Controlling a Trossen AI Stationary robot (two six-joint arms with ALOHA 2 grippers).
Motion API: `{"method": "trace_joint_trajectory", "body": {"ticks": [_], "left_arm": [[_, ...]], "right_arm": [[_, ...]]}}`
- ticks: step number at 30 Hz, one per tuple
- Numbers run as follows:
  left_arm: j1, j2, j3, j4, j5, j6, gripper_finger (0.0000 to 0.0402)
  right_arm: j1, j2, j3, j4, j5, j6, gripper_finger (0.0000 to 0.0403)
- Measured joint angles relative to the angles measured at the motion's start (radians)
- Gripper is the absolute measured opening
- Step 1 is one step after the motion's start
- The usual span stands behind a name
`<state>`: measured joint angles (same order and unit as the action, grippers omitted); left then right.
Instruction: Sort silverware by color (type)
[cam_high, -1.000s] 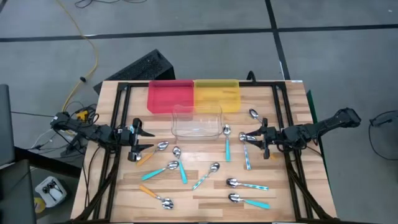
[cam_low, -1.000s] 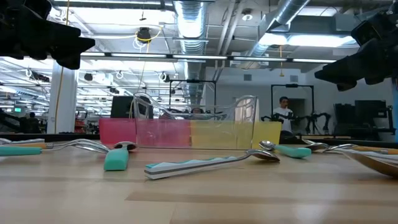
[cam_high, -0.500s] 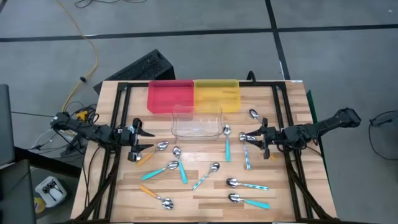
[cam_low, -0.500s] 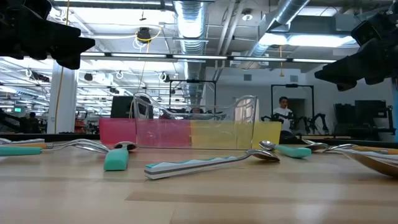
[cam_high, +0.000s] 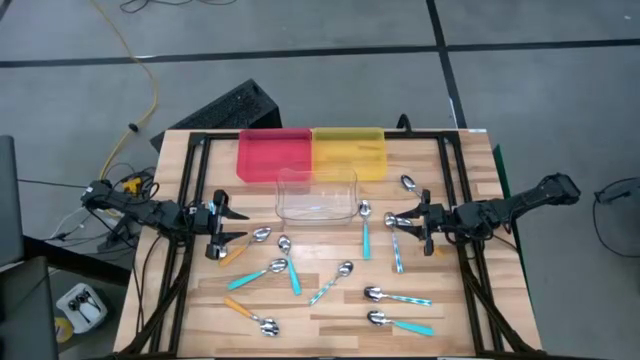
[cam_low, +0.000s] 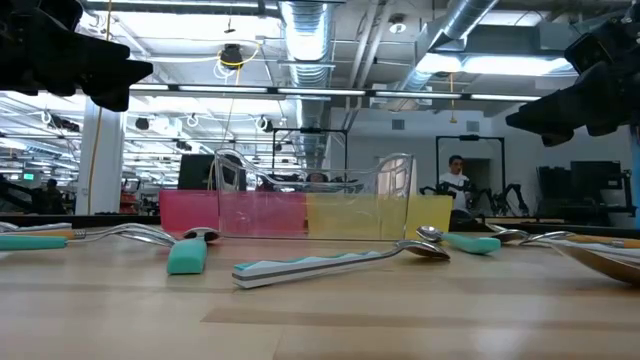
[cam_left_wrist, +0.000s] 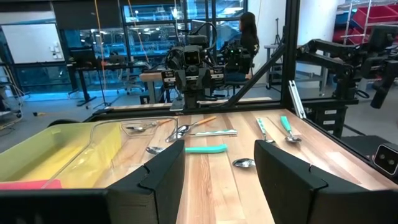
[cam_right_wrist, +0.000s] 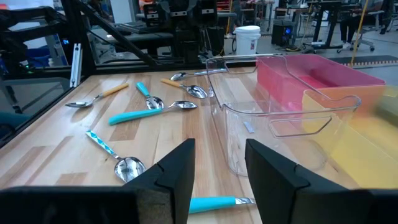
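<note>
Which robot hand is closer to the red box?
The left one. The left gripper is open above the table, beside and a little in front of the red tray. The right gripper, also open, hovers past the clear tray, farther away.

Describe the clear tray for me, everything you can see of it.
The clear tray is a see-through plastic bin with thin upright walls, rounded corners and a curved lip; nothing shows inside it. It stands upright on the wooden table, just in front of the seam where the red tray and yellow tray meet, seemingly close against them. A teal-handled spoon lies beside its right corner. Neither pincer touches it.
</note>
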<state>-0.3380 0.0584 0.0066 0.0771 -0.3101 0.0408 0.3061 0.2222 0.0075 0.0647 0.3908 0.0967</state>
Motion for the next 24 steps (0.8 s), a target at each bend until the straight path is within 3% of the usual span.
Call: {"method": "trace_joint_trajectory", "body": {"ticks": [13, 24], "left_arm": [[0.0, 0.0, 0.0, 0.0, 0.0, 0.037, 0.018], [0.0, 0.0, 0.0, 0.0, 0.0, -0.072, 0.018]], "right_arm": [[0.0, 0.0, 0.0, 0.0, 0.0, 0.0, 0.0166], [0.0, 0.0, 0.0, 0.0, 0.0, 0.0, 0.0166]]}}
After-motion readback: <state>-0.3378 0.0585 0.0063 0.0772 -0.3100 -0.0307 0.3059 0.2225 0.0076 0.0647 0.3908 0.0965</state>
